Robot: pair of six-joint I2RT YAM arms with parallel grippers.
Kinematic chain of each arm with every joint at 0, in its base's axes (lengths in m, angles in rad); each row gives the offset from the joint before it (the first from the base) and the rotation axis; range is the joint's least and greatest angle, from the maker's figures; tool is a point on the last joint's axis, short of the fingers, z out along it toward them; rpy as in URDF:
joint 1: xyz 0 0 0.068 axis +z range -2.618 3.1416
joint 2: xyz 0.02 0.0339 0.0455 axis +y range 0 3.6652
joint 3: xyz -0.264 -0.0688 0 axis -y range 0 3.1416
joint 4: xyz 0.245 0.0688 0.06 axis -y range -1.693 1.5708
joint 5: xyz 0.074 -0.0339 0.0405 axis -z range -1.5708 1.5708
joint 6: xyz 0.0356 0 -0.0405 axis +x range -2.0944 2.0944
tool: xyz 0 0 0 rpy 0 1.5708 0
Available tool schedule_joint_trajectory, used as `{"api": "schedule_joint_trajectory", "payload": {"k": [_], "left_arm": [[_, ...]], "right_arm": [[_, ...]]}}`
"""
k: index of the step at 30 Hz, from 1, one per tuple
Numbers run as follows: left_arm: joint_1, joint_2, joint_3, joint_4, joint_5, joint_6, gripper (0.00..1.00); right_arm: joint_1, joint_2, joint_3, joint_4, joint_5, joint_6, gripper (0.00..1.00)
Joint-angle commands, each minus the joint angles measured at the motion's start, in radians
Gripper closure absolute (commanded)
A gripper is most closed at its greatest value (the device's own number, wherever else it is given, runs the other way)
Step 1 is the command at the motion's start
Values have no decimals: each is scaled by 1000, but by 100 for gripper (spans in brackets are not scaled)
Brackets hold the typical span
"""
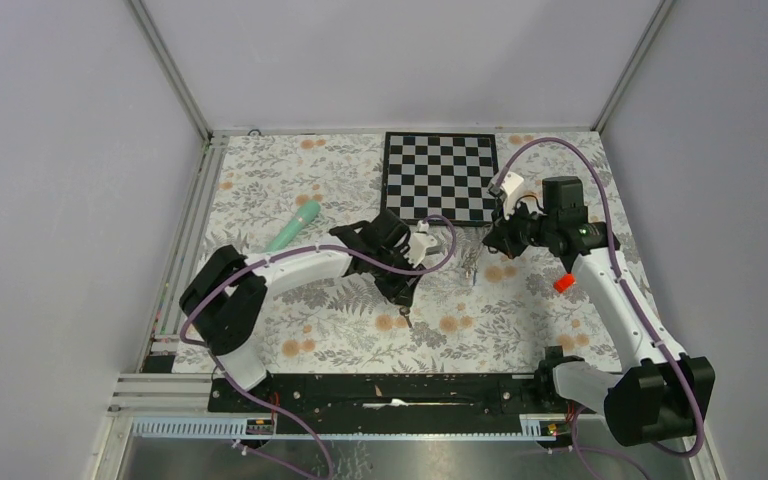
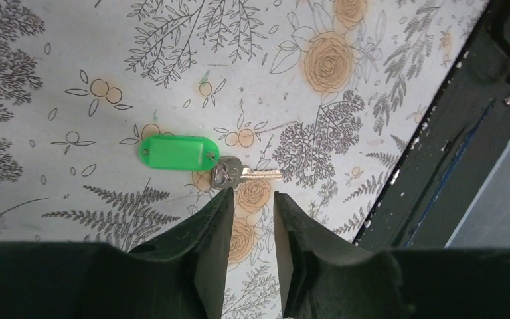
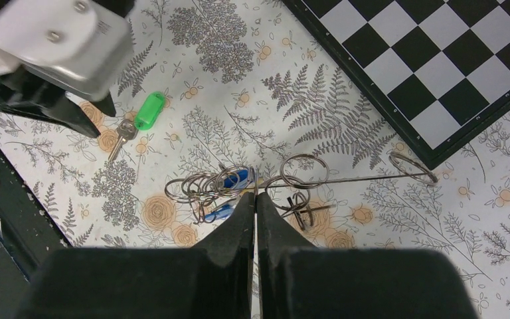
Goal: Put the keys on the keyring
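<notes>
Bare flowered cloth [image 2: 372, 40] lies open all round the green-tagged key [image 2: 236, 174], with the left gripper [image 2: 252, 199] hanging just above it, jaws part open. A black rail [image 2: 451, 153] closes off one side. Further over, a tangle of wire rings [image 3: 199, 186] hangs above the cloth from the right gripper [image 3: 255, 196], whose jaws are pressed together. The chessboard [image 3: 438, 60] lies near behind.

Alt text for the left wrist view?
A silver key with a green tag lies flat on the floral tablecloth, just beyond the left gripper. Its two dark fingers stand slightly apart, nothing between them; a dark rail runs at right.
</notes>
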Motion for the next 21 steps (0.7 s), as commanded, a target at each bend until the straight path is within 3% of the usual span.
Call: {"api": "schedule_joint_trajectory", "payload": {"k": [1, 21], "left_arm": [[-19, 52, 64, 14, -95, -116, 67], [-45, 135, 85, 1, -152, -134, 62]], "right_arm": [[-10, -32, 6, 17, -35, 1, 100], [-15, -39, -7, 18, -71, 5, 100]]}}
